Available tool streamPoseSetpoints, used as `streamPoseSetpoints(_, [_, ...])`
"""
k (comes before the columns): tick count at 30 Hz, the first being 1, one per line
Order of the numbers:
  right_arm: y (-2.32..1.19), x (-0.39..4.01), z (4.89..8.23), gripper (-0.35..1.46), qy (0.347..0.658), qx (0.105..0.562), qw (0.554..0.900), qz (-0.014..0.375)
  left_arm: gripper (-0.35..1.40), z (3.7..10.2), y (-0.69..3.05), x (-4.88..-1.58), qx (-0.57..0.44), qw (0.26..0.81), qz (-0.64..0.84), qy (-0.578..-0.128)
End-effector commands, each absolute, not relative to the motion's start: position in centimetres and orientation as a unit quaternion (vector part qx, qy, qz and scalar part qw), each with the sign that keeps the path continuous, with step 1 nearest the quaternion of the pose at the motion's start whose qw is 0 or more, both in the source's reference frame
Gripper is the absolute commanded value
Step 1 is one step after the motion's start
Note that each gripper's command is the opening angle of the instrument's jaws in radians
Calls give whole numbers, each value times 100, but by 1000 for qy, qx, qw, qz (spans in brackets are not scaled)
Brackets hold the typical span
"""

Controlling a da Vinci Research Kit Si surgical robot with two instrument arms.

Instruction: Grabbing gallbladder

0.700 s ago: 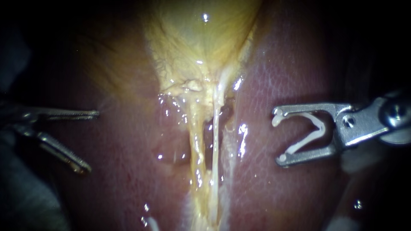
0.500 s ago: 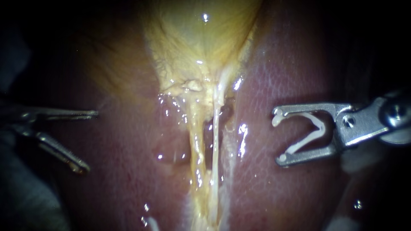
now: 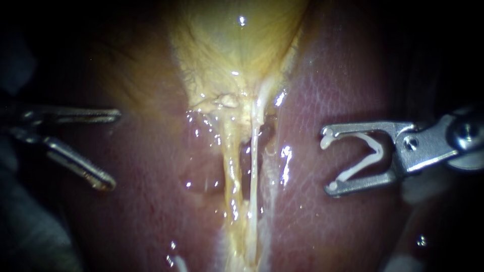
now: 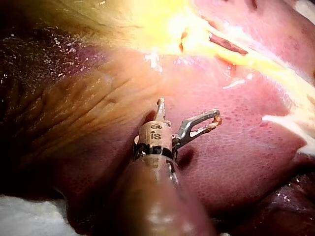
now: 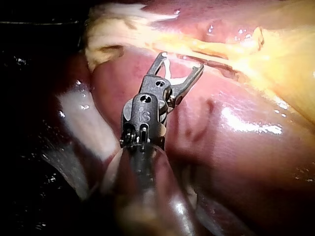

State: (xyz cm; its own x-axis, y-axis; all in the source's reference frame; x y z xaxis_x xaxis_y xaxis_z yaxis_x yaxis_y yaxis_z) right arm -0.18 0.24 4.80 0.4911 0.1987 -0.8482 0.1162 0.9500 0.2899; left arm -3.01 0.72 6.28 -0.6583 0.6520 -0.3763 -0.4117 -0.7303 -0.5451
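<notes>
The yellow gallbladder (image 3: 237, 50) lies at the top middle of the endoscope view and narrows into two pale tubes (image 3: 241, 171) that run down between the liver lobes. My left instrument (image 3: 115, 150) hovers over the liver (image 3: 151, 216) well left of the tubes, jaws open and empty. The left wrist view shows the same instrument (image 4: 189, 110) open above liver, with the gallbladder (image 4: 147, 19) ahead of it. My right instrument (image 3: 327, 160) stands right of the tubes, its wide jaws holding a white clip (image 3: 370, 151) seated between them. It appears again in the right wrist view (image 5: 181, 61) with the clip (image 5: 170, 73).
Reddish liver (image 3: 343, 80) flanks the tubes on both sides, wet and shiny. White gauze (image 4: 29, 216) lies beneath the left shaft. Pale tissue (image 5: 78, 123) lies beside the right shaft. The edges of the endoscope view are dark.
My left instrument has risen and edged slightly toward the tubes, its jaws still open. The right instrument and its clip have not moved.
</notes>
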Motion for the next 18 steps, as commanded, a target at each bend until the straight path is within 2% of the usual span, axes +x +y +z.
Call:
streamPoseSetpoints(1, [24, -18, 480, 48, 504, 156, 849, 24, 125, 623, 75, -304, -288, 302, 884, -211])
streamPoseSetpoints(7, [24, -19, 480, 48, 504, 156, 849, 24, 111, 594, 93, -329, -317, 325, 868, -202])
streamPoseSetpoints(11, [24, -19, 480, 48, 503, 157, 850, 24, 99, 581, 98, -359, -343, 329, 858, -195])
streamPoseSetpoints(18, [24, -19, 480, 48, 503, 157, 850, 24, 98, 580, 104, -408, -369, 329, 848, -192])
